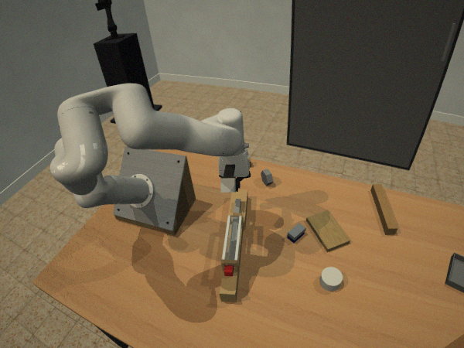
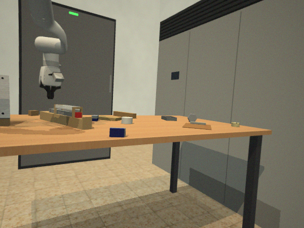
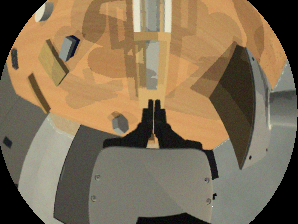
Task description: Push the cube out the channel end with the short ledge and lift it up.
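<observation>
The wooden channel with white side rails lies lengthwise in the middle of the table. The red cube sits at the near mouth of the railed part, on the wooden ledge with its end block. The cube also shows in the exterior view. A grey rod lies inside the channel, and its far end sticks out at the back. My gripper is shut and empty. It hangs well above the channel's far end, clear of the rod; its fingertips are pressed together.
The arm's grey base mount stands left of the channel. To the right lie a grey hex block, a grey-blue block, a wooden plate, a wooden bar, a white cylinder and a dark tray.
</observation>
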`<state>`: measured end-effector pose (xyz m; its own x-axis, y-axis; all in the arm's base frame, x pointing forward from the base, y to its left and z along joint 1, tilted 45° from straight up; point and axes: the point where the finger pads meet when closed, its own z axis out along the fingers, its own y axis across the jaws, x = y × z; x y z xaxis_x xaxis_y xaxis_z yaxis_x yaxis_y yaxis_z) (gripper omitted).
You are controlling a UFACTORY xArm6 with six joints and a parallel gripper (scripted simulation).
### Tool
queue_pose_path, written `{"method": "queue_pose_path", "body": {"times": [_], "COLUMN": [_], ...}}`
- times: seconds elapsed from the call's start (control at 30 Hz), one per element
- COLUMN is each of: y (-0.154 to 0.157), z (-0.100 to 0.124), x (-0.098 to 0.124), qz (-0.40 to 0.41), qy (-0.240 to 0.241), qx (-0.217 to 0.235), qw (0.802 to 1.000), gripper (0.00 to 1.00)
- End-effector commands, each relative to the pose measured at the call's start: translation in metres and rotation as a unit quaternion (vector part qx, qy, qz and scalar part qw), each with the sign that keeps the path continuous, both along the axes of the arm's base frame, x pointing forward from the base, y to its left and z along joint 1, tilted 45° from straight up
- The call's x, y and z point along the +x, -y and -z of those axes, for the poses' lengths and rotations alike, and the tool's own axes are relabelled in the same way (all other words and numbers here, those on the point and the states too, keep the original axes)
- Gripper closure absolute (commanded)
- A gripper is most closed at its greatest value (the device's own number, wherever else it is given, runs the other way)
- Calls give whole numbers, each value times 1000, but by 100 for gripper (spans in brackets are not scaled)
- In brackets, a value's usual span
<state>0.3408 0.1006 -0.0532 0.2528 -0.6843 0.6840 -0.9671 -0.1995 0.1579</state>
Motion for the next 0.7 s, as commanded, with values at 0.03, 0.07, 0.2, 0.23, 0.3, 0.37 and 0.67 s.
{"method": "queue_pose_path", "body": {"times": [0.03,0.07,0.2,0.23,0.3,0.37,0.67], "y": [-19,-18,-3,2,9,12,16], "z": [18,19,35,40,48,51,54], "x": [-2,-2,-1,0,0,0,0], "qz": [2,2,2,2,2,2,2], "qy": [2,2,2,2,2,2,2], "qx": [-1,-1,-1,-1,-1,-1,-1], "qw": [1000,1000,1000,1000,1000,1000,1000], "gripper": [100,100,100,100,100,100,100]}}
